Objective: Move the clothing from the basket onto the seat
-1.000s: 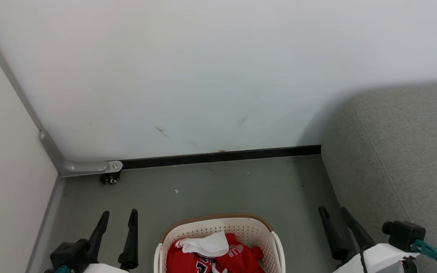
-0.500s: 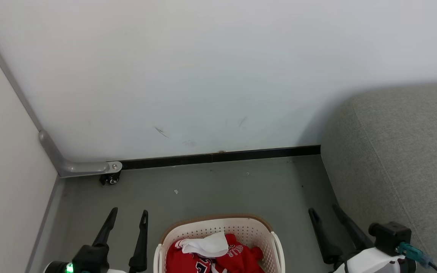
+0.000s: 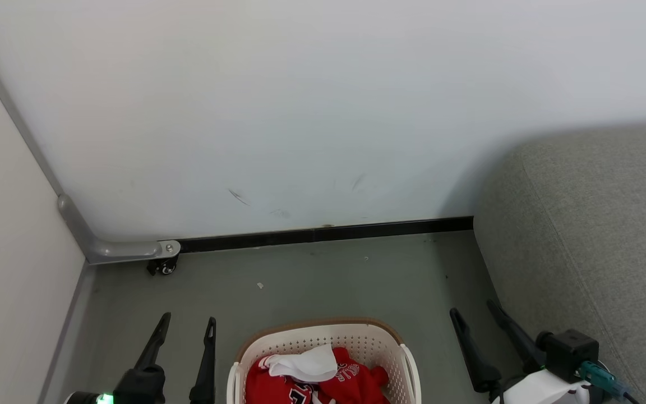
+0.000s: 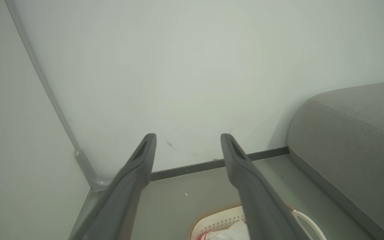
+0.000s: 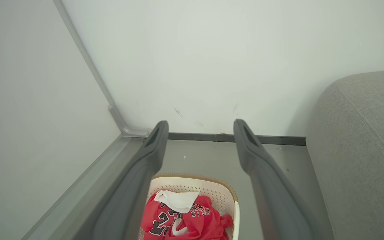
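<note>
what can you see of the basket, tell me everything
The basket is cream-white plastic with rows of small holes in its walls and a brown band along the far rim; a pale handle loop shows on its right side. It stands upright on the grey floor, left of the seat and apart from it. Red clothing with a white piece on top lies inside. Its near part is cut off by the head view's bottom edge.
</note>
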